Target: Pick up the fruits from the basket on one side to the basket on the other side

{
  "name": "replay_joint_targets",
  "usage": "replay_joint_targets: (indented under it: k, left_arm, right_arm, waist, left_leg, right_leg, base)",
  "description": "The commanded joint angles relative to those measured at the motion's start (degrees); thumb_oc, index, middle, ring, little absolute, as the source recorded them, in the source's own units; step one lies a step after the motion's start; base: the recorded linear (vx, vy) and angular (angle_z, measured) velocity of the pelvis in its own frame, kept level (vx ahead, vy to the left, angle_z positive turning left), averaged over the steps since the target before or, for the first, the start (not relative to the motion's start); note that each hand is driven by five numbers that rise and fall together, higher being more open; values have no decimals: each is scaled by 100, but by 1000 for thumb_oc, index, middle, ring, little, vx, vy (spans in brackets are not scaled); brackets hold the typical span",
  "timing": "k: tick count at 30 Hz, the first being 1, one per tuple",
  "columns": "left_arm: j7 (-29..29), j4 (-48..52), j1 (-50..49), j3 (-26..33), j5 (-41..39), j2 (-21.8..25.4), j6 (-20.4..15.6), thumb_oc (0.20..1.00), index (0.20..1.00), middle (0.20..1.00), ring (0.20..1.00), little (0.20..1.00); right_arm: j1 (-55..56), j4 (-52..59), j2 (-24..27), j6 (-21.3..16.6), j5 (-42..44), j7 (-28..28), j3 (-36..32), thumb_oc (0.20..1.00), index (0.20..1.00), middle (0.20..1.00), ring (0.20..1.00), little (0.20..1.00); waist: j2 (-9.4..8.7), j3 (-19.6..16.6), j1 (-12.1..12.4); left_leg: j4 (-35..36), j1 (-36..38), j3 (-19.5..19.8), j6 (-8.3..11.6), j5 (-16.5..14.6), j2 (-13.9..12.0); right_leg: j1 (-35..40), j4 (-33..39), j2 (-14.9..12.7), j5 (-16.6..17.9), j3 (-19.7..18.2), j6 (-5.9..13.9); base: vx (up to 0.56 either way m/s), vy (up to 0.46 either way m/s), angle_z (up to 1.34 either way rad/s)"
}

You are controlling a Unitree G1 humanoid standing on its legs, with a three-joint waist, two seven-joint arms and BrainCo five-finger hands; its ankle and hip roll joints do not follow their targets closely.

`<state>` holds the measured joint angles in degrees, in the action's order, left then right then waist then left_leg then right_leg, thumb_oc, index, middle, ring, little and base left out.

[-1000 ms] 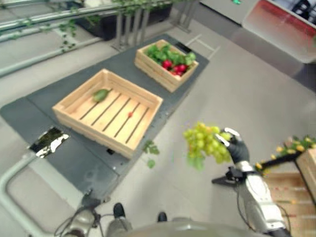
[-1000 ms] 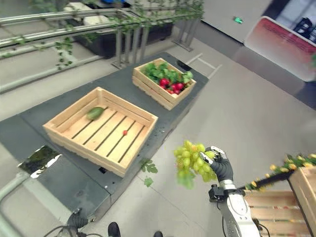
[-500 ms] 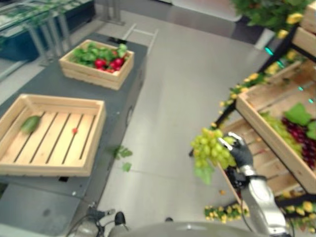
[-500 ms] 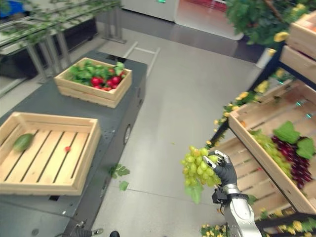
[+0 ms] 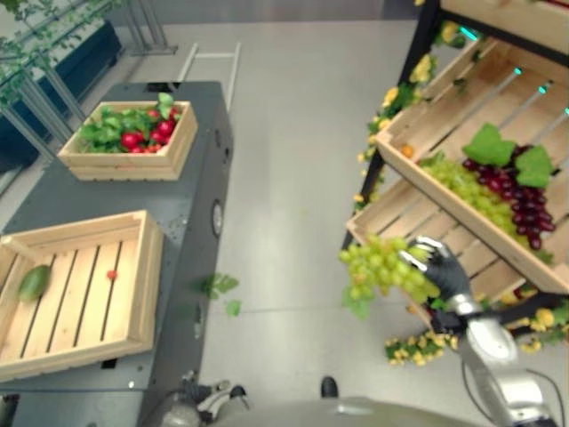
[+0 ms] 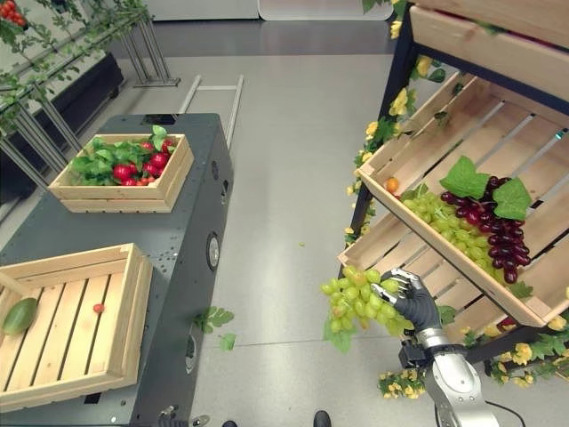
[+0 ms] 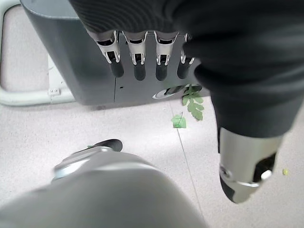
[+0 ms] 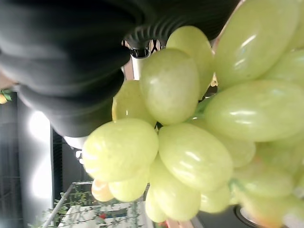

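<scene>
The right hand is curled around a bunch of green grapes, holding it in the air just in front of the tilted wooden rack crate. The left hand hangs down low, fingers straight and relaxed. Further off, two wooden crates sit on the grey platform.

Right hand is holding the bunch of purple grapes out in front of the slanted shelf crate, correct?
Not quite: the bunch in the right hand is green grapes, as the right eye view shows. The purple grapes lie in the slanted shelf crate. The rest stands: the hand holds its bunch in front of that crate.
</scene>
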<state>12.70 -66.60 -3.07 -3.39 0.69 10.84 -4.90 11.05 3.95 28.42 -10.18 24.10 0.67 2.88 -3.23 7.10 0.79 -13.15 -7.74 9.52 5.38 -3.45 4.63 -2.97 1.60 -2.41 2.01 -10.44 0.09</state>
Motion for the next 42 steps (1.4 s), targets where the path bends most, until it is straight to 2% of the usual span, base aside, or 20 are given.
replay_joint_targets:
  k: [1, 2, 3, 4, 5, 6, 7, 8, 11, 13, 14, 16, 17, 22, 29, 42]
  left_arm:
    - [79, -147, 310, -160, -297, -11, -134, 1000, 1000, 1000, 1000, 1000]
    - [79, -147, 310, -160, -297, -11, -134, 1000, 1000, 1000, 1000, 1000]
    - [92, -176, 329, -173, -348, -12, -135, 1000, 1000, 1000, 1000, 1000]
    - [93, -179, 332, -172, -349, -12, -136, 1000, 1000, 1000, 1000, 1000]
    - [90, -188, 345, -195, -413, -10, -144, 1000, 1000, 1000, 1000, 1000]
    - [90, -188, 345, -195, -413, -9, -145, 1000, 1000, 1000, 1000, 1000]
    - [26, -186, 320, -252, -333, -32, -133, 1000, 1000, 1000, 1000, 1000]
    - [40, -192, 342, -275, -315, -11, -132, 1000, 1000, 1000, 1000, 1000]
    - [26, -154, 309, -294, -288, -19, -129, 1000, 1000, 1000, 1000, 1000]
    - [-12, -119, 233, -283, -221, 12, -130, 1000, 1000, 1000, 1000, 1000]
    - [-9, -87, 190, -243, -177, 65, -128, 1000, 1000, 1000, 1000, 1000]
    - [3, -53, 192, -151, -223, 152, -138, 1000, 1000, 1000, 1000, 1000]
    - [-20, -20, 232, -113, -246, 253, -139, 1000, 1000, 1000, 1000, 1000]
    - [-53, -54, 260, -140, -179, 257, -90, 1000, 1000, 1000, 1000, 1000]
    - [-239, -95, 151, -268, -37, 145, 10, 1000, 1000, 1000, 1000, 1000]
    - [-363, -129, 86, -375, 15, 123, 92, 1000, 1000, 1000, 1000, 1000]
  right_arm:
    - [-321, 537, -87, -455, 59, -40, -101, 200, 200, 200, 200, 200]
    - [-321, 537, -87, -455, 59, -40, -101, 200, 200, 200, 200, 200]
    - [-429, 491, -94, -453, 50, -88, -49, 200, 200, 200, 200, 200]
    - [-432, 488, -94, -454, 49, -89, -48, 200, 200, 200, 200, 200]
    - [-517, 466, -88, -472, 30, -114, 2, 200, 200, 200, 200, 200]
    - [-518, 465, -88, -472, 30, -114, 2, 200, 200, 200, 200, 200]
    - [-499, 470, -103, -461, -5, -140, -18, 200, 200, 200, 200, 200]
    - [-506, 452, -99, -469, -41, -148, -18, 200, 200, 200, 200, 200]
    - [-509, 529, -98, -466, -58, -150, -65, 200, 200, 200, 200, 200]
    - [-622, 621, -72, -409, -74, -83, -54, 200, 200, 200, 200, 200]
    - [-662, 657, -104, -387, -61, -43, -19, 200, 200, 200, 200, 200]
    - [-835, 715, -86, -376, -70, 14, 91, 200, 200, 200, 200, 200]
    - [-907, 825, -54, -381, -65, 78, 109, 200, 200, 200, 200, 200]
    - [-847, 1112, -17, -376, 129, 181, -74, 200, 200, 200, 200, 200]
    - [-799, 1493, 226, -313, 483, 270, -437, 200, 200, 200, 200, 200]
    - [-1093, 1758, 766, -342, 693, 99, -1132, 200, 200, 200, 200, 200]
  waist:
    - [-199, -116, 101]
    - [-199, -117, 103]
    - [-166, -123, 169]
    - [-172, -125, 173]
    - [-143, -103, 198]
    - [-143, -103, 200]
    - [-113, -94, 153]
    - [-80, -114, 139]
    - [-62, -178, 113]
    - [-69, -232, 125]
    - [-116, -211, 236]
    - [-196, -197, 314]
    - [-273, -179, 388]
    - [-388, -350, 287]
    - [-373, -456, 177]
    - [-353, -601, 144]
  left_leg:
    - [-41, -684, 61, -433, -42, 332]
    - [-40, -685, 59, -433, -42, 332]
    - [225, -913, 355, -380, 191, 390]
    - [247, -905, 350, -382, 202, 391]
    - [490, -950, 389, -343, 346, 247]
    - [493, -948, 387, -343, 348, 246]
    - [367, -824, 253, -376, 233, 173]
    - [462, -794, 227, -403, 344, 136]
    - [604, -621, 113, -477, 304, 137]
    - [799, -447, -264, -531, 272, 14]
    - [847, -344, -441, -550, 233, -75]
    - [1030, -275, -769, -511, 262, -247]
    - [1177, -227, -905, -455, 326, -436]
    - [1466, -89, -771, -481, 397, -353]
    - [1586, 207, -783, -516, 280, -252]
    - [1710, 394, -726, -487, 247, -265]
  right_leg:
    - [24, -4, 811, -367, 76, 240]
    - [23, -3, 811, -367, 75, 240]
    - [69, 86, 910, -345, -159, 254]
    - [69, 91, 905, -343, -166, 254]
    - [73, 86, 974, -335, -277, 256]
    - [73, 86, 974, -334, -279, 256]
    - [101, -10, 933, -440, -311, 282]
    - [62, -10, 941, -442, -296, 284]
    - [33, -47, 923, -480, -407, 290]
    - [-47, -138, 850, -503, -533, 414]
    - [-82, -269, 842, -538, -516, 436]
    - [-309, -216, 700, -367, -121, 557]
    - [-466, -180, 585, -285, 320, 590]
    - [-287, 97, 538, -255, 449, 536]
    - [-62, 270, 539, -288, 442, 493]
    - [87, 326, 559, -376, 446, 488]
  base:
    - [27, -16, -70]
    - [56, 21, -92]
    - [49, 20, -76]
    - [75, 35, -68]
    - [29, 14, -32]
    - [60, 104, -35]
    - [38, 151, -20]
    - [65, 195, -17]
    - [59, 153, -28]
    - [43, 182, -51]
    - [-1, 76, -72]
    - [-106, -8, -163]
    - [-123, -55, -178]
    - [30, 13, -39]
    - [58, 49, 4]
    - [20, 4, 1]
